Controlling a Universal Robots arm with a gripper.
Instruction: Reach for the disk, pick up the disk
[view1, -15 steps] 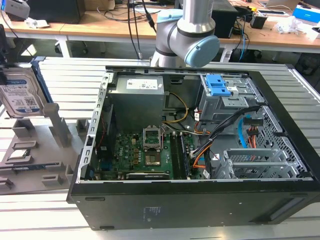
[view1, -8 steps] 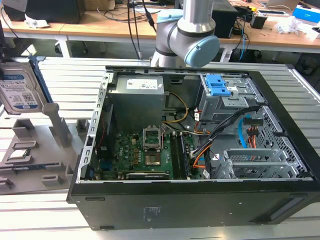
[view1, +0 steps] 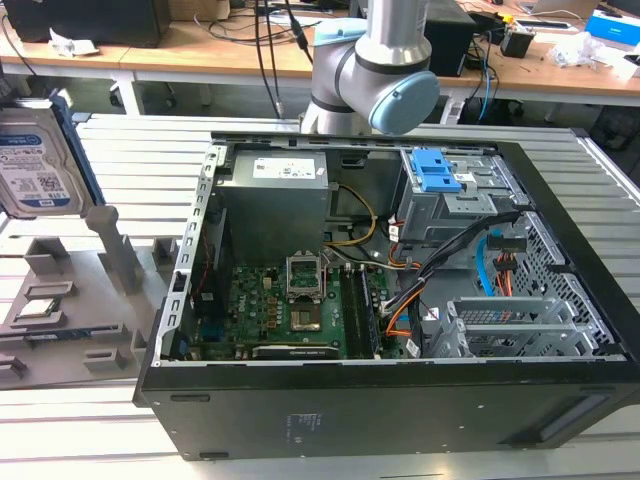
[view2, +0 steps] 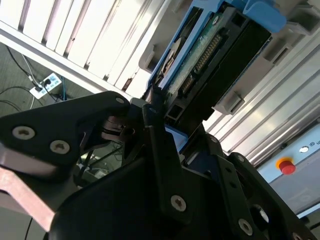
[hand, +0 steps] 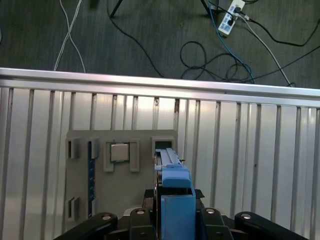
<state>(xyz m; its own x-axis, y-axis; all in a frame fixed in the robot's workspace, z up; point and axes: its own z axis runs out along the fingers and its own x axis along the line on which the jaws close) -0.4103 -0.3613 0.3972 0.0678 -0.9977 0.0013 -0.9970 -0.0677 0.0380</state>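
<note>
Gripper (hand: 173, 194) closed on upright disk (hand: 175, 176), gripping blue side rails. Disk above grey slotted tray (hand: 80, 200) near bench (hand: 260, 165) edge. Open computer case (view1: 400, 420) beside tray.

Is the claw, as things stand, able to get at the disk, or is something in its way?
Likely yes. In the second wrist view the claw is right at the disk and seems to straddle its blue-railed edge, with nothing between them. It grips the disk.
</note>
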